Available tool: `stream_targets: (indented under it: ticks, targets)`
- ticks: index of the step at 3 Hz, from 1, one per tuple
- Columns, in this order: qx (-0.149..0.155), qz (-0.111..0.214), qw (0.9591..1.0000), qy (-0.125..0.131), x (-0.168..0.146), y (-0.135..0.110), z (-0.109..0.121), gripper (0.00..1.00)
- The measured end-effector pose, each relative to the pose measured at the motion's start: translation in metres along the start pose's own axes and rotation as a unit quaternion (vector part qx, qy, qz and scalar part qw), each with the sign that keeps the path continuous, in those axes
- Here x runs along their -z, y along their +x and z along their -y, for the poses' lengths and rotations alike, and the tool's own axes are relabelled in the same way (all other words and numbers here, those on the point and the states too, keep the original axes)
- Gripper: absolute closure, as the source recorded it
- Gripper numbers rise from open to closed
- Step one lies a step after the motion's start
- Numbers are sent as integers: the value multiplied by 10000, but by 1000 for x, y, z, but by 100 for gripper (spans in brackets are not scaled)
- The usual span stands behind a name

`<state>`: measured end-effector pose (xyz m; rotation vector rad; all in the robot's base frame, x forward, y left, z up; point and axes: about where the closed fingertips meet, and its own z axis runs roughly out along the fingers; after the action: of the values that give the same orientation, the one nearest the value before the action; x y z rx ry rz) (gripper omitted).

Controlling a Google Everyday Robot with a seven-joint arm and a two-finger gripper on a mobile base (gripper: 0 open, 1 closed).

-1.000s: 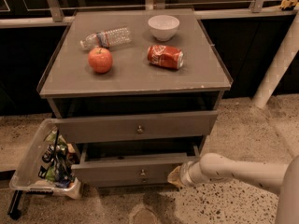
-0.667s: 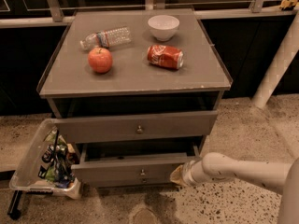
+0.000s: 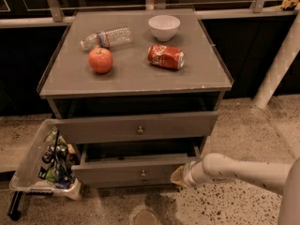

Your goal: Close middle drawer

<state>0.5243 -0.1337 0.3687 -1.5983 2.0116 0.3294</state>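
Observation:
The middle drawer (image 3: pixel 126 171) is the lower, narrower-fronted grey drawer with a small brass knob (image 3: pixel 143 173). It stands pulled out from the cabinet, with a dark gap showing behind its front. My gripper (image 3: pixel 179 176) is low at the right end of this drawer's front, touching or nearly touching it. The white arm (image 3: pixel 243 170) reaches in from the right. The taller-fronted drawer (image 3: pixel 138 127) above is also pulled out a little.
On the cabinet top (image 3: pixel 136 78) lie an apple (image 3: pixel 101 60), a plastic bottle (image 3: pixel 107 37), a red can (image 3: pixel 166 56) and a white bowl (image 3: pixel 164 27). A clear bin of items (image 3: pixel 44 161) sits on the floor at the cabinet's left. A white post (image 3: pixel 276 64) stands at the right.

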Motion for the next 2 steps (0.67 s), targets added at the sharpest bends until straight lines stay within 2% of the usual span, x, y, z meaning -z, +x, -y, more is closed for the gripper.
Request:
stream_targets:
  ticks: [2]
  targets:
    - [0, 0, 10000, -1, 0, 0, 0, 13]
